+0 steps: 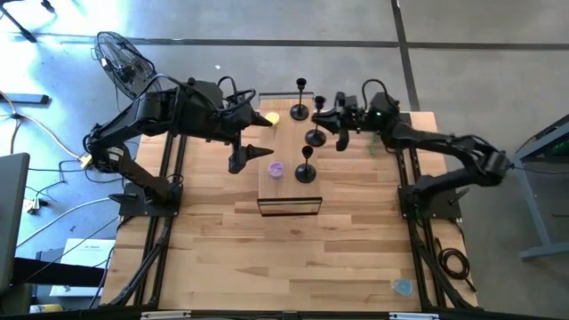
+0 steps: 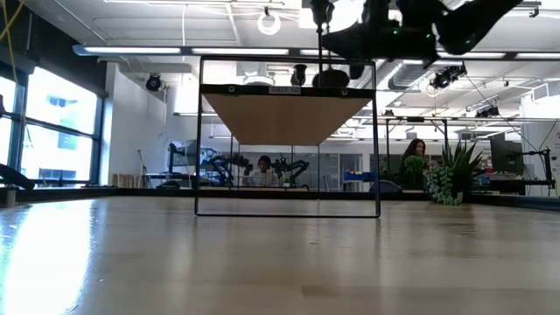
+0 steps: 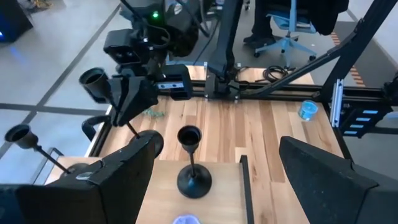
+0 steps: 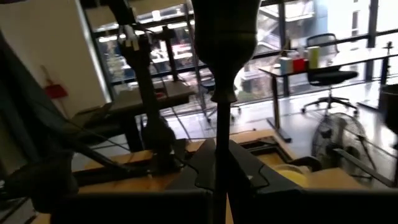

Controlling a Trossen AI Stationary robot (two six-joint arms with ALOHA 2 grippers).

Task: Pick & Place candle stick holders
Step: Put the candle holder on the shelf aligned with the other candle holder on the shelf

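Three candle stick holders are in play: one point(image 1: 306, 165) stands on the raised shelf point(image 1: 289, 182), another at its far end, and the right gripper point(image 1: 330, 123), clamped shut, carries the third point(image 1: 316, 124) above the shelf's far end. Next comes lowering it upright. Left gripper point(image 1: 253, 151) hovers wide open, empty.

A raised shelf point(image 1: 286, 182) stands at the middle of the tabletop point(image 1: 222, 258). One candle stick holder point(image 1: 306, 169) stands upright on the shelf's right part, with a small round object point(image 1: 276, 169) just left of it on the same shelf. A second holder point(image 1: 316, 135) is held up over the shelf, and a third holder point(image 1: 300, 108) stands farther back on the shelf. The right gripper point(image 1: 340, 120) is to the right of the second holder, its fingers clamped on that holder's stem. The left gripper point(image 1: 253, 156) hangs spread over the shelf's left side. A fan point(image 1: 124, 62) stands on the floor off the tabletop's far left corner.
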